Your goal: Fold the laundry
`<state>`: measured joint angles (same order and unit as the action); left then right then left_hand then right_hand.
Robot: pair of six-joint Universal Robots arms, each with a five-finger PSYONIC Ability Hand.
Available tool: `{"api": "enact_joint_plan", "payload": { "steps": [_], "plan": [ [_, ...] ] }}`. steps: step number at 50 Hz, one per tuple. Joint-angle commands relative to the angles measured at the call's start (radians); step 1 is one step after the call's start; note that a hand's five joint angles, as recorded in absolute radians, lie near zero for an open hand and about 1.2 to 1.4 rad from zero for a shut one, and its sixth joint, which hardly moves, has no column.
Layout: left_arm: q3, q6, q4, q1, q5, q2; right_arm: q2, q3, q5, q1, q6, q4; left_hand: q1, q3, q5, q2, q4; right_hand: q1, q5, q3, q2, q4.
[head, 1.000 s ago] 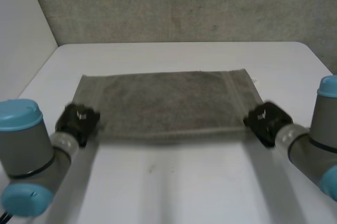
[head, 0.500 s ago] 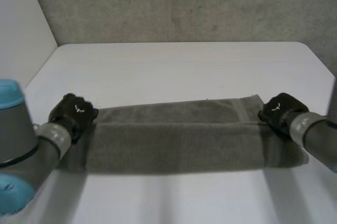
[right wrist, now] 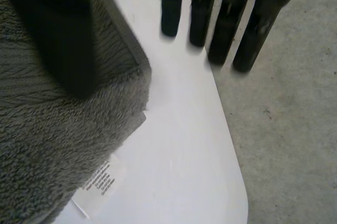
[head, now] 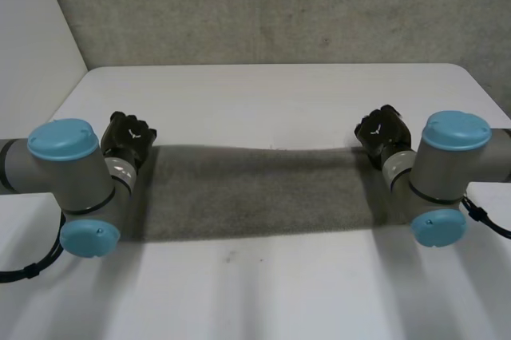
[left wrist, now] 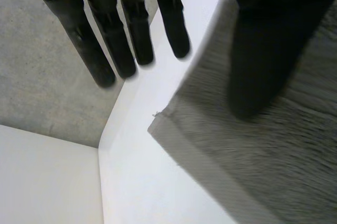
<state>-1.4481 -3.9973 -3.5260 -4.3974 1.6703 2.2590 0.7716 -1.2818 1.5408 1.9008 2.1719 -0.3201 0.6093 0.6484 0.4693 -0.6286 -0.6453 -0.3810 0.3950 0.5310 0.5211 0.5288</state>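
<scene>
The grey towel (head: 255,192) lies as a long, folded band across the middle of the white desk (head: 279,88), its length running from one arm to the other. The left robot hand (head: 128,139) sits at the towel's far left corner and the right robot hand (head: 382,134) at its far right corner, each ending a grey arm with light-blue caps that reaches in over the near side of the desk. Seen from the left wrist, the fingers (left wrist: 87,50) are straight and spread out over the bare desk just past the towel's hemmed corner (left wrist: 163,124), with the thumb (left wrist: 263,61) apart from them above the pile; nothing is pinched between them. From the right wrist the picture is the same: straight fingers (right wrist: 258,24) over the desk beside the towel's edge and the thumb (right wrist: 58,40) over the cloth, holding nothing. A white care label (right wrist: 100,184) sticks out from under the towel's corner there.
</scene>
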Motion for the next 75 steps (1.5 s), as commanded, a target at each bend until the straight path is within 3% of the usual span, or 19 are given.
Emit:
{"api": "enact_joint_plan", "payload": {
  "steps": [1, 5, 9, 16, 18, 22, 28, 35, 37, 49, 54, 56, 58, 62, 64, 65, 67, 71, 75],
  "plan": [
    [0.008, 0.014, 0.002, 0.003, 0.002, -0.024, 0.041, 0.03, 0.105, 0.018, 0.011, 0.003, -0.435, -0.474, -0.469, 0.454, 0.471, 0.206, -0.395, -0.356, -0.347, -0.354],
    [-0.017, 0.032, 0.004, 0.001, 0.006, -0.129, 0.15, 0.004, 0.11, 0.011, 0.069, 0.001, -0.435, -0.474, -0.469, 0.454, 0.471, 0.206, -0.395, -0.356, -0.347, -0.354],
    [-0.046, 0.086, 0.01, -0.004, 0.008, -0.205, 0.306, -0.036, 0.096, 0.006, 0.254, 0.003, -0.435, -0.474, -0.469, 0.454, 0.471, 0.206, -0.395, -0.356, -0.347, -0.354],
    [-0.159, 0.3, 0.013, -0.011, -0.004, -0.386, 0.449, -0.119, 0.032, -0.054, 0.414, 0.059, -0.435, -0.474, -0.469, 0.454, 0.471, 0.206, -0.395, -0.356, -0.347, -0.354],
    [-0.179, 0.355, 0.013, -0.011, -0.006, -0.412, 0.485, -0.177, -0.031, -0.094, 0.434, 0.146, -0.435, -0.474, -0.469, 0.454, 0.471, 0.206, -0.395, -0.356, -0.347, -0.354],
    [-0.238, 0.527, 0.013, -0.014, -0.011, -0.473, 0.517, -0.223, -0.091, -0.118, 0.453, 0.265, -0.435, -0.474, -0.469, 0.454, 0.471, 0.206, -0.395, -0.356, -0.347, -0.354],
    [-0.278, 0.661, 0.005, -0.016, -0.014, -0.475, 0.512, -0.29, -0.157, -0.161, 0.47, 0.473, -0.435, -0.474, -0.469, 0.454, 0.471, 0.159, -0.347, -0.309, -0.299, -0.307],
    [-0.331, 0.701, 0.001, -0.037, -0.032, -0.475, 0.456, -0.401, -0.229, -0.223, 0.467, 0.372, -0.435, -0.474, -0.469, 0.454, 0.471, 0.038, -0.226, -0.188, -0.178, -0.186],
    [-0.34, 0.701, -0.004, -0.056, -0.043, -0.475, 0.437, -0.433, -0.246, -0.23, 0.46, 0.307, -0.435, -0.474, -0.469, 0.454, 0.471, -0.105, -0.083, -0.044, -0.035, -0.042],
    [-0.364, 0.702, -0.019, -0.085, -0.089, -0.481, 0.345, -0.47, -0.252, -0.292, 0.454, 0.174, -0.435, -0.474, -0.469, 0.454, 0.471, -0.341, 0.153, 0.191, 0.201, 0.193],
    [-0.367, 0.702, -0.019, -0.079, -0.089, -0.484, 0.325, -0.462, -0.249, -0.305, 0.445, 0.161, -0.435, -0.474, -0.469, 0.454, 0.471, -0.594, 0.405, 0.444, 0.453, 0.446],
    [-0.367, 0.702, -0.019, -0.077, -0.089, -0.484, 0.307, -0.455, -0.251, -0.307, 0.434, 0.127, -0.435, -0.474, -0.469, 0.454, 0.471, -0.92, 0.732, 0.77, 0.78, 0.773],
    [-0.367, 0.702, -0.019, -0.077, -0.089, -0.484, 0.296, -0.447, -0.234, -0.31, 0.421, 0.118, -0.435, -0.474, -0.469, 0.454, 0.471, -1.014, 0.826, 0.864, 0.874, 0.866],
    [-0.371, 0.702, -0.021, -0.076, -0.089, -0.484, 0.305, -0.43, -0.188, -0.336, 0.353, 0.111, -0.435, -0.474, -0.469, 0.454, 0.471, -1.015, 0.827, 0.865, 0.875, 0.867],
    [-0.373, 0.702, -0.025, -0.074, -0.089, -0.486, 0.333, -0.419, -0.049, -0.38, 0.239, 0.084, -0.435, -0.474, -0.469, 0.454, 0.471, -1.015, 0.827, 0.865, 0.875, 0.867],
    [-0.373, 0.702, -0.028, -0.074, -0.087, -0.487, 0.333, -0.419, -0.048, -0.381, 0.238, 0.084, -0.435, -0.474, -0.469, 0.454, 0.471, -1.015, 0.827, 0.865, 0.875, 0.867],
    [-0.374, 0.702, -0.03, -0.073, -0.087, -0.489, 0.391, -0.427, 0.066, -0.455, 0.139, 0.029, -0.435, -0.474, -0.469, 0.454, 0.471, -1.015, 0.827, 0.865, 0.875, 0.867],
    [-0.38, 0.702, -0.031, -0.073, -0.087, -0.504, 0.419, -0.43, 0.073, -0.482, 0.063, 0.009, -0.435, -0.474, -0.469, 0.454, 0.471, -1.015, 0.827, 0.865, 0.875, 0.867],
    [-0.382, 0.702, -0.037, -0.073, -0.087, -0.507, 0.501, -0.421, 0.015, -0.41, 0.152, 0.004, -0.435, -0.474, -0.469, 0.454, 0.471, -1.015, 0.827, 0.865, 0.875, 0.867]
  ]
}}
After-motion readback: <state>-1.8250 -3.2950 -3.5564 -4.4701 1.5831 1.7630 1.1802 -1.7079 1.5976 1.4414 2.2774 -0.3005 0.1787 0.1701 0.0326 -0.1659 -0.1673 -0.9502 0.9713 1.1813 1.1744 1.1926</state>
